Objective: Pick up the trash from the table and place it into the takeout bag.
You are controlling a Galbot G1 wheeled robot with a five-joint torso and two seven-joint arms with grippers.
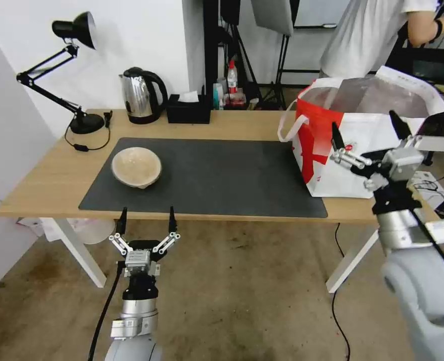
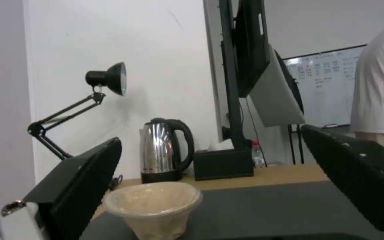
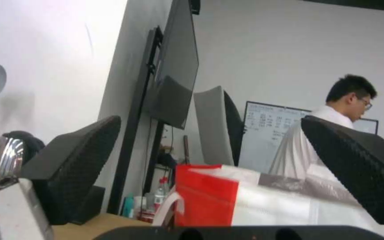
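Note:
A beige pulp bowl [image 1: 136, 167] rests on the left part of the dark grey mat [image 1: 216, 175] on the light-wood table [image 1: 46, 175]. My left gripper [image 1: 146, 218] hangs open just off the table's front edge, in line with the bowl and short of it; the left wrist view shows the bowl [image 2: 153, 208] between its black fingers [image 2: 85, 180]. The white takeout bag [image 1: 362, 135] with a red side panel stands open at the table's right end. My right gripper [image 1: 367, 128] is open in front of the bag, holding nothing; the bag [image 3: 263, 200] lies just ahead of it.
Along the table's back edge stand a black desk lamp [image 1: 74, 70], a steel kettle [image 1: 141, 95] and a black tissue box [image 1: 188, 110]. A person in a white shirt [image 1: 367, 35] stands behind the bag. Cables lie on the floor at right.

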